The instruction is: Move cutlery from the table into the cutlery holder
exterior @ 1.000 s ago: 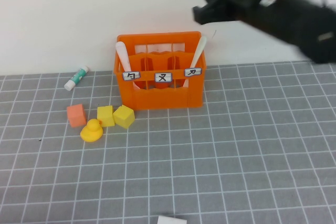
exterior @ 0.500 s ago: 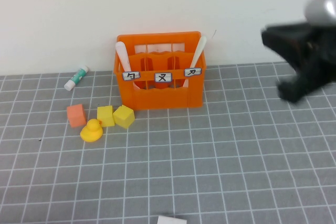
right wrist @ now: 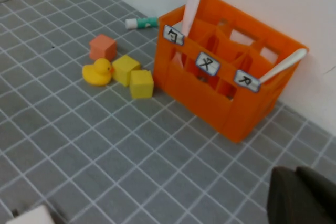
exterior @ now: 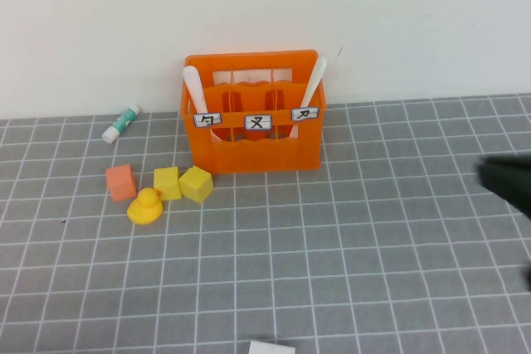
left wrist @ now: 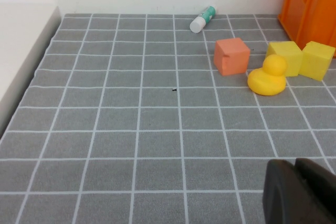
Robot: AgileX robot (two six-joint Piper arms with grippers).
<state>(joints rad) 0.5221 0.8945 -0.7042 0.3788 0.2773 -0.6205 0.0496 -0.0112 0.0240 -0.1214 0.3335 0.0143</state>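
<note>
Now spoon (exterior: 193,89), knife (exterior: 313,83) in holder (exterior: 253,140).

Plain white wall (exterior: 249,6) behind.

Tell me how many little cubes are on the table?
3, in a row left of the orange crate: an orange cube farthest left, then two yellow cubes touching, behind the duck. None looks hidden.
</note>
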